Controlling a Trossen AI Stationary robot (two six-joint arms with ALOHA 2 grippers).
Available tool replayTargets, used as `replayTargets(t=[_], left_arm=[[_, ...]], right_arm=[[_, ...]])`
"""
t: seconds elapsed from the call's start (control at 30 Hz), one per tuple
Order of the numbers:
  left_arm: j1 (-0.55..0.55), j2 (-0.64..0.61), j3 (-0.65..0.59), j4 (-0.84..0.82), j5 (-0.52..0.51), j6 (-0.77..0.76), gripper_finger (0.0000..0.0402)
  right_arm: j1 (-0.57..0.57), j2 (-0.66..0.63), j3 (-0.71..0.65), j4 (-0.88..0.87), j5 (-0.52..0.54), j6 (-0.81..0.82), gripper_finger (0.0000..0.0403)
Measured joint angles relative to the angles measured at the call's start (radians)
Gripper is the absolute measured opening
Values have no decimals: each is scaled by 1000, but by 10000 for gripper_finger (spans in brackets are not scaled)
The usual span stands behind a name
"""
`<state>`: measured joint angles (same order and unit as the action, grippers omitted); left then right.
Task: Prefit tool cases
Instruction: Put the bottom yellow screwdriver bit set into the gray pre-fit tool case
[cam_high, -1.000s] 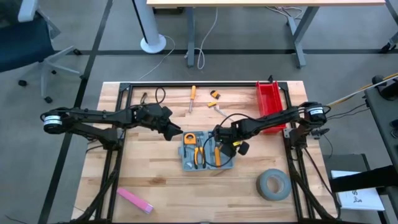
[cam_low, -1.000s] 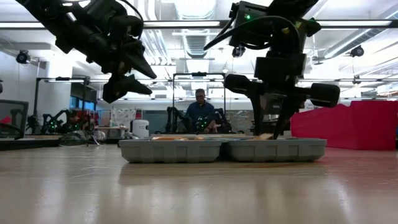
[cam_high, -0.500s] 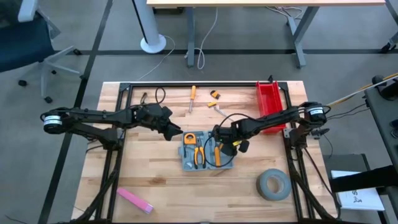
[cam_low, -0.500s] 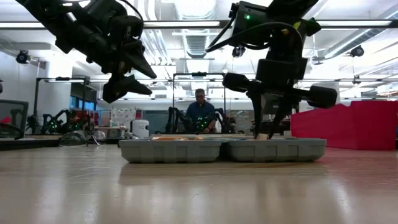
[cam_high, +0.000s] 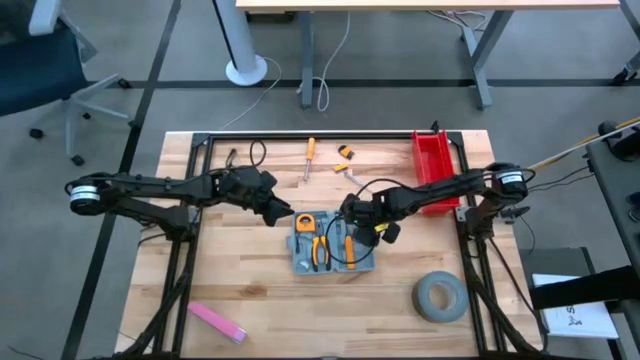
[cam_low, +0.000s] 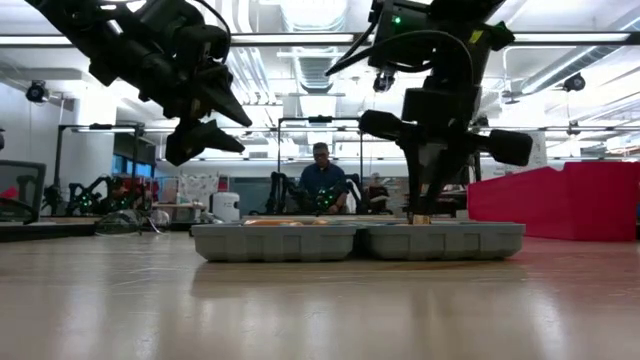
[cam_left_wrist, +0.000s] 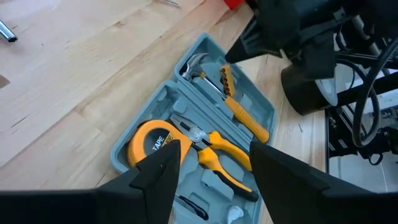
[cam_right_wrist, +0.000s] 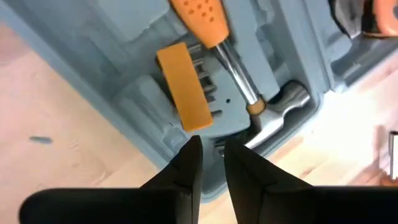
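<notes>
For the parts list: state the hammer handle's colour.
Orange-yellow; the hammer handle shows best in the left wrist view.

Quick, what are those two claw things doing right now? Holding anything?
Left gripper: open, empty, hovering above the tool case.
Right gripper: nearly shut, holding nothing, down at the case's edge by the hammer.

The high view looks straight down on the whole table (cam_high: 250, 290); the low view faces level across it; both wrist views sit close above the tool case (cam_left_wrist: 261, 112).
</notes>
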<state>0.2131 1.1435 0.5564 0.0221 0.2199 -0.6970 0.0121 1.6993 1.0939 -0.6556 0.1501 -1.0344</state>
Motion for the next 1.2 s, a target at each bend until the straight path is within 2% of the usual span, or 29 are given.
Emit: replayTargets(t=[0.2,0.47,0.63,1.03,1.2], left_arm=[[0,0,0,0,0,7,201],[0,0,0,1,0,7,194],[0,0,0,1,0,7,200],[0,0,0,0,0,5,196],[0,0,0,0,0,7,196]], right_arm=[[-34,-2,-5,-8,-5,14,33],[-39,5,-10,-5,-144,24,10],[-38,5,-24,73,-194,25,1],[-43,-23,-24,51,-218,68,4],[-43,-19,-24,65,-281,63,33]])
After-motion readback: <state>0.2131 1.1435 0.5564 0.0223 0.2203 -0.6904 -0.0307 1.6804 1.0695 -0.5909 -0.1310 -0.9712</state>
